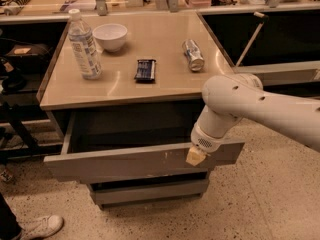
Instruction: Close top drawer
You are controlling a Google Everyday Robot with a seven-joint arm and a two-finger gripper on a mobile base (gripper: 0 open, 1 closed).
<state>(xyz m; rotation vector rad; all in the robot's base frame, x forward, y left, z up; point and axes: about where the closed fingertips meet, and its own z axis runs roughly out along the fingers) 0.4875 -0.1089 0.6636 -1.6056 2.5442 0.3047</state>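
Camera view: pincer (pixel 196 156) at open top drawer (pixel 125 163) front.

The white arm (pixel 280 114) reaches in from the right, bends at a rounded joint and angles down-left. The gripper (pixel 196 156) sits at its low end, just right of centre.

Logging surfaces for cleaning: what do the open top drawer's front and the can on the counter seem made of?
Top drawer: matte grey, probably painted metal or laminate; white scuffs right of centre suggest a coating. Can: likely thin metal, its side glints. The gripper is at the drawer front, just right of the scuffs.
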